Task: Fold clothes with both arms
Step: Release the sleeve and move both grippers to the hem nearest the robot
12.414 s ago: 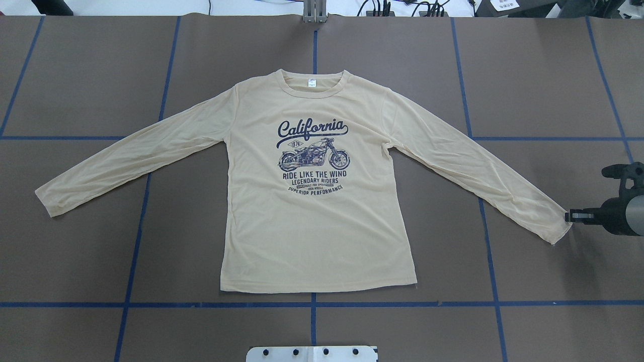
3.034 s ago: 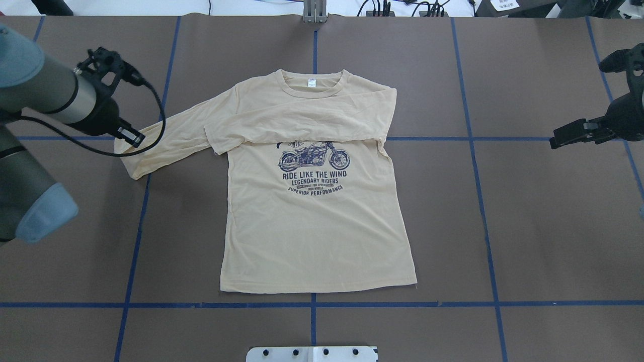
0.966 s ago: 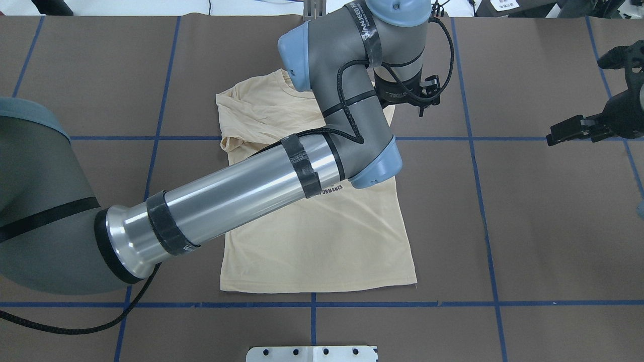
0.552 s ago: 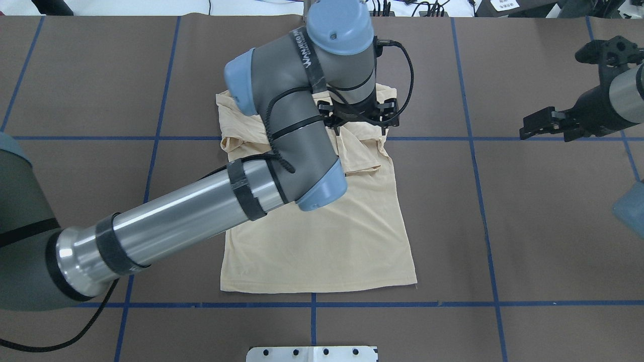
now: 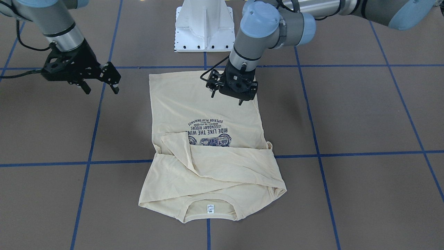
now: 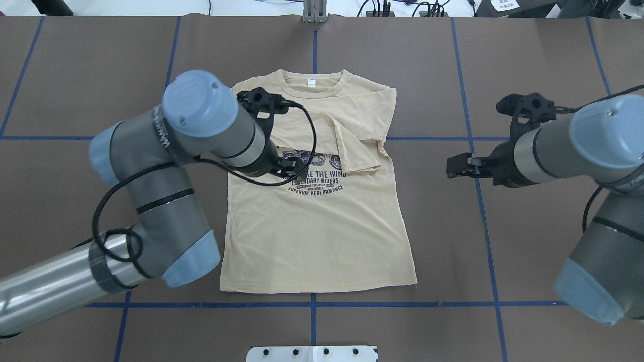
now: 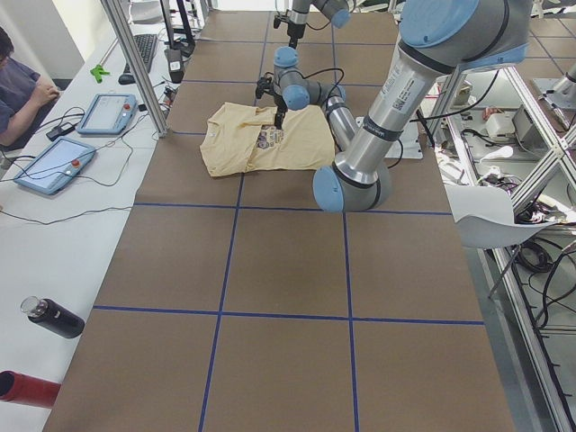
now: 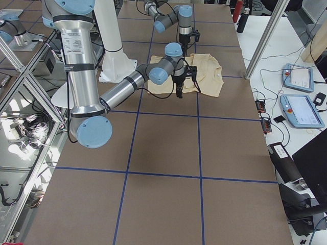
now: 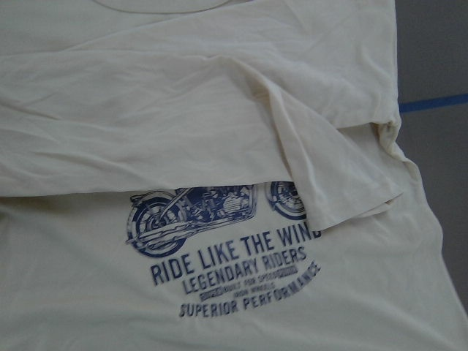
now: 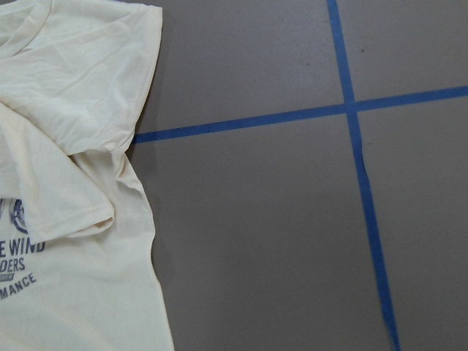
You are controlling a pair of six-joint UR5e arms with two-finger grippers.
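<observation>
The cream-yellow T-shirt [image 6: 322, 236] lies flat, print up, with both sleeves folded across the chest. One sleeve's cuff [image 6: 359, 161] lies over the print's right side. The neck label [image 6: 312, 83] faces the far edge. The shirt also shows in the front view [image 5: 180, 100] and in the left wrist view [image 9: 219, 95]. My left gripper [image 5: 226, 98] hangs open and empty well above the shirt. My right gripper [image 6: 460, 168] is open and empty above bare table to the right of the shirt; it also shows in the front view [image 5: 100, 88].
The brown table [image 6: 543, 241] carries a grid of blue tape lines. The white pedestal base [image 5: 204, 24] stands at the robot's edge. A metal post [image 6: 314, 10] stands at the far edge. Tablets [image 7: 108, 112] and a bottle [image 7: 54, 318] lie on the side bench.
The left arm carried the left sleeve across the chest, let it go and drew back left over the print. The right gripper moved in toward the shirt's right side.
</observation>
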